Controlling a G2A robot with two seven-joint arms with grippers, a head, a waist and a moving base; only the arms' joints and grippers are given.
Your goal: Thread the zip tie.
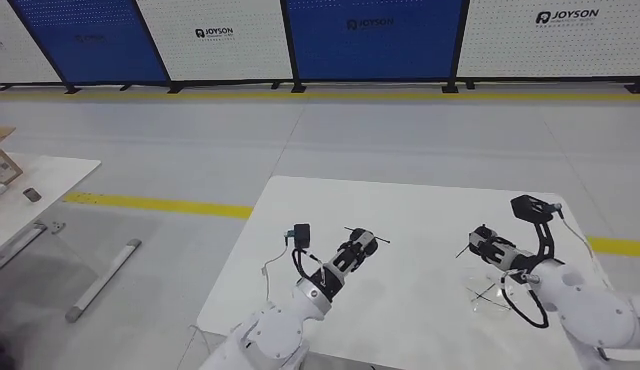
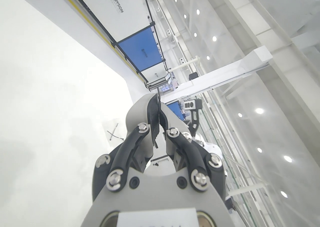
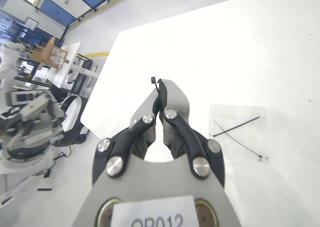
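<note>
While the left gripper point(image 1: 362, 242) is pinching a thin black strip point(image 1: 378, 238) with its jaws closed flat on it, the right gripper point(image 1: 483, 240) is likewise clamping down on a zip tie point(image 3: 153, 80), whose square head is poking out just past the fingertips in the right wrist view. Both grippers are hanging above the white table point(image 1: 420, 210), well apart, with bare table lying between them. The relation that matters is that the strip's long axis is running roughly side to side across the table in the top view. One free end is sticking out of the left gripper toward the right arm, and the right gripper's fingers are angling back toward the left arm. The two held pieces are therefore facing each other across the gap and lying near the same height on the picture. In the left wrist view the strip point(image 2: 158, 95) is showing a short tip beyond the left gripper point(image 2: 158, 103), so little free length is available to lead. The head's opening is too small to read, so I cannot tell which way the slot is facing. I also cannot tell whether strip and head belong to one tie. Judgement: threading is not yet begun, and the closing move will be needing the tip lined up with the head at the right gripper point(image 3: 158, 85). Two spare ties point(image 3: 237, 126) are lying crossed on a clear sheet point(image 3: 250, 110) beside the right arm, untouched.
</note>
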